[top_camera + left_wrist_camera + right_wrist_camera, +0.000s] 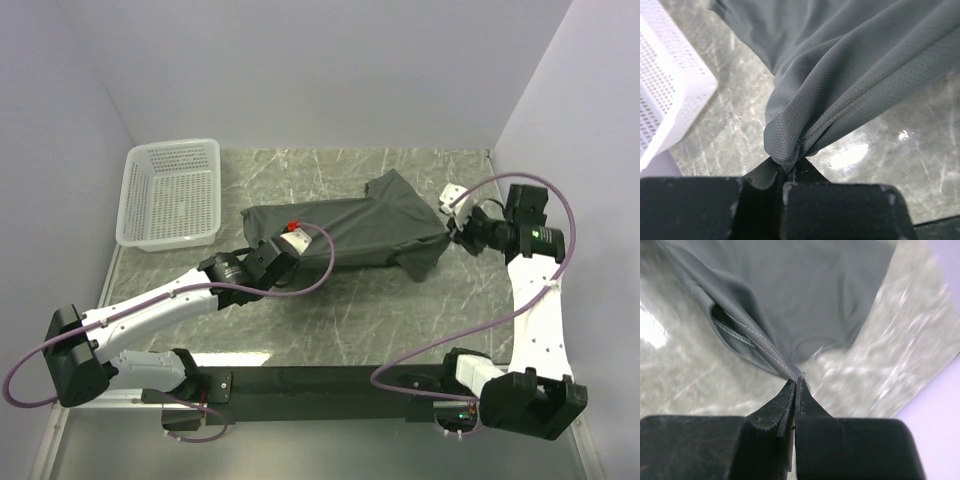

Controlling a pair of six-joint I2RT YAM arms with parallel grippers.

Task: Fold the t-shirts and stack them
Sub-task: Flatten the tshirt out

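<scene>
Top external: t-shirt [350, 230] lengthwise left-right, sleeves rightward (left pincer [785, 170], right pincer [796, 383] clamped on it).

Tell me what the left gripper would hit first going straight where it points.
The t-shirt: the left gripper is shut on a bunched edge of it, and more fabric lies ahead. The white basket sits off to the side, probably clear of that line.
</scene>
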